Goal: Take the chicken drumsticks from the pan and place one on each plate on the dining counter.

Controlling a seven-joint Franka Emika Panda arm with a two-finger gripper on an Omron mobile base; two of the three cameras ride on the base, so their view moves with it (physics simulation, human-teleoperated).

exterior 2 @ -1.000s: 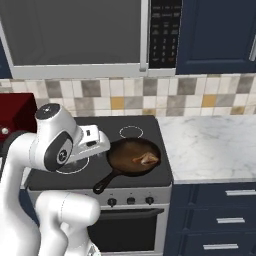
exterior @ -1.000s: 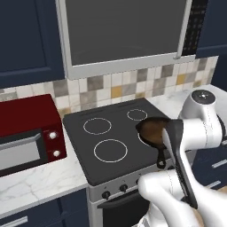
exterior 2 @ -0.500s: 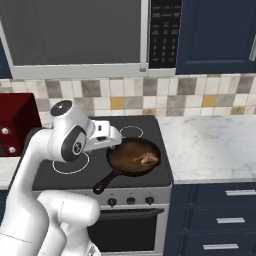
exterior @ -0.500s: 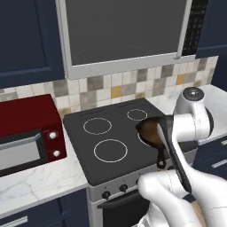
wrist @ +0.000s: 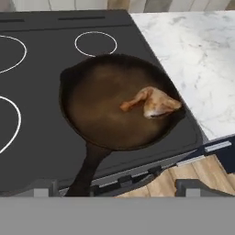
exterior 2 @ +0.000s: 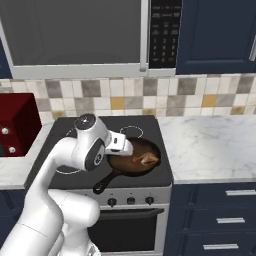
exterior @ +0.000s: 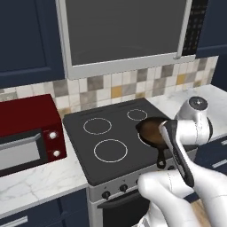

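One lumpy tan-and-orange chicken drumstick lies in the round dark cast-iron skillet, toward the rim on the counter side, its thin bone end pointing into the middle of the pan. I can make out just this one piece in the pan. The skillet sits on the front right burner of the black glass stovetop, short handle sticking out toward the oven's front edge, with the white marble counter just beside it.

That drumstick looks light and small, but probably greasy and rounded, so it could squirt out of a pinch. I'd take it across the fat meaty end, where there is some give, rather than on the narrow bone, which may roll between the pads.

Up above, the white arm is folded at the elbow, with the wrist bent over the stove so the hand hangs over the near edge of the skillet, looking down and slightly forward into it. Its two-finger claw is spread wide, holding nothing and well clear of the meat; its dark fingertips sit over the stove's front edge.
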